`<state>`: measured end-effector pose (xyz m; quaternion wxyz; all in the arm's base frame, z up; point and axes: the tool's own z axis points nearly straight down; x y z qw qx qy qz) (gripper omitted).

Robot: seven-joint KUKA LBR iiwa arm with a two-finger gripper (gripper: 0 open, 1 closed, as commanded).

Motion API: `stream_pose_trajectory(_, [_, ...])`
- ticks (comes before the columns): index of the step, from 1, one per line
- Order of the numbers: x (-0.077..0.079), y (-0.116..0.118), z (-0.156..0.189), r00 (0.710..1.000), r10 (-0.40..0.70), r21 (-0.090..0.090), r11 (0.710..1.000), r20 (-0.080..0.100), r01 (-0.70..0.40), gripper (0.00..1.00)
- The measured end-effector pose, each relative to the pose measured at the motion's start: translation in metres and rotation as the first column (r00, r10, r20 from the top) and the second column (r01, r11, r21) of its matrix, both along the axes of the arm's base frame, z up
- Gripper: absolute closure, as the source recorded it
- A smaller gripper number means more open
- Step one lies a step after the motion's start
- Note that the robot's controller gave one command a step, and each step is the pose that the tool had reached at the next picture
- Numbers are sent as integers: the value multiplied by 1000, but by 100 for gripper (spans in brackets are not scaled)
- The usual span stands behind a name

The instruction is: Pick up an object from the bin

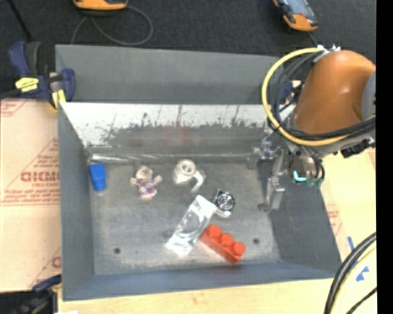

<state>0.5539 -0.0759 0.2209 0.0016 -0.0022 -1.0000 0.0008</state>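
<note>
My gripper (270,198) hangs low at the right side of the bin, close to the right wall, above bare floor. Nearest to it, a little to its left, lies a small black and silver round thing (224,202). Below that is a red toy brick with studs (224,243), lying slantwise near the front wall. A clear plastic bag (191,226) lies against the brick's left end. Nothing shows in the gripper.
Farther left along the back sit a white cup-like piece (187,173), a small purple and white figure (145,182) and a blue block (97,176) by the left wall. The arm with its orange cover and cables hangs over the bin's right rim.
</note>
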Motion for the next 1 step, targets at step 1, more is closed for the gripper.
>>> stream_pose_trajectory(1, [-54, 45, -89, 996, 88, 3, 996, -5, -88, 0])
